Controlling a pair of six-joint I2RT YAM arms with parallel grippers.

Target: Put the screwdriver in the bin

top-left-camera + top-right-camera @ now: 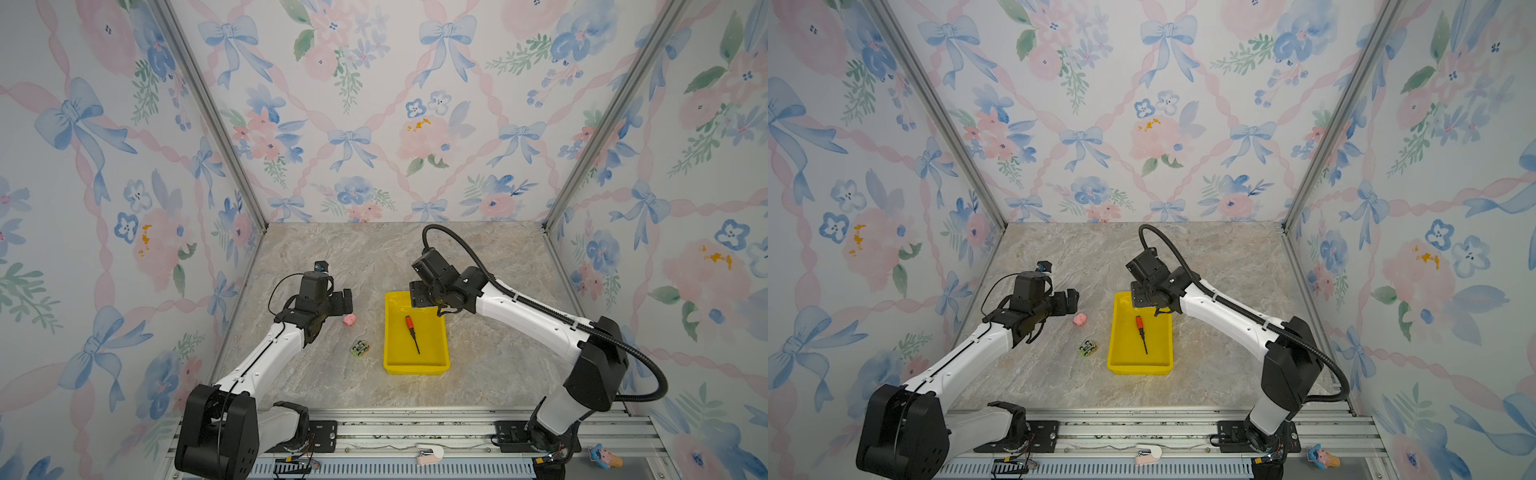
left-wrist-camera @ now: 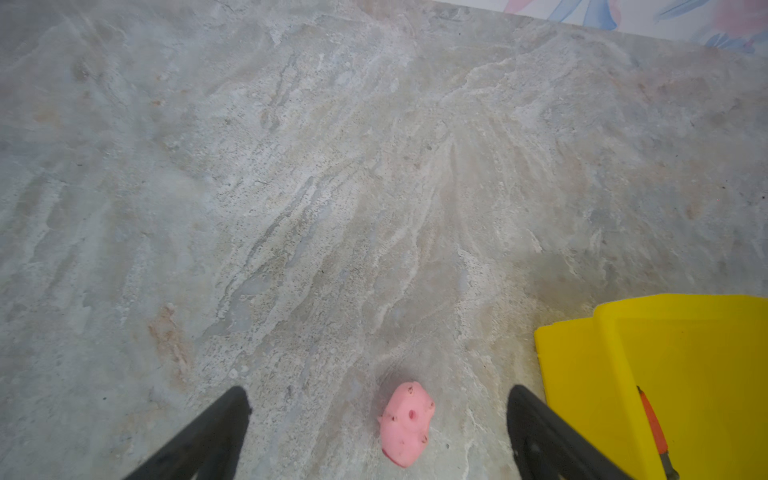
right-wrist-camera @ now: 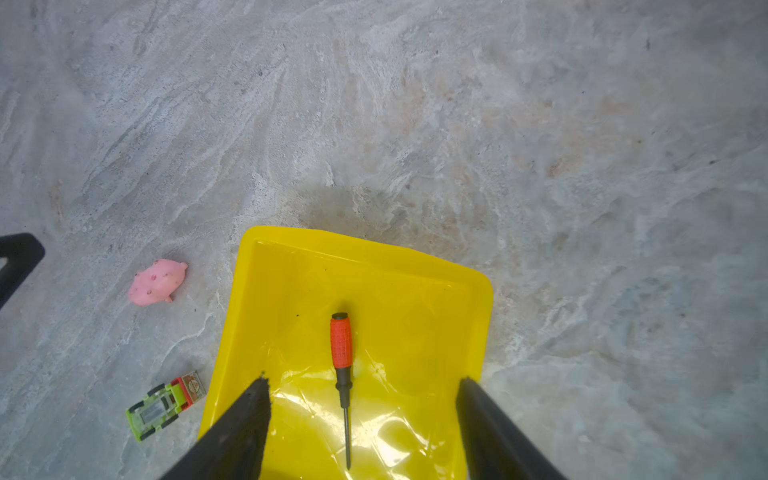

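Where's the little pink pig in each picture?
Top view: pink pig on the table, left of the yellow bin.
Top view: again left of the bin.
Left wrist: pig framed between the left gripper's open fingers.
Right wrist: pig beside the bin, beyond the toy car.
Shared landmark: the bin.

Screwdriver: short ribbed red-orange handle, black collar, thin dark shaft. It lies flat on the floor of the bin, about mid-bin and clear of all four walls. In both top views the handle end points to the far wall and the tip to the near rim, slanted slightly right.

Bin: bright yellow, shallow, rectangular, rolled rim. It sits upright on the table, long side running near to far. In the right wrist view its floor is glossy with glare beside the shaft.
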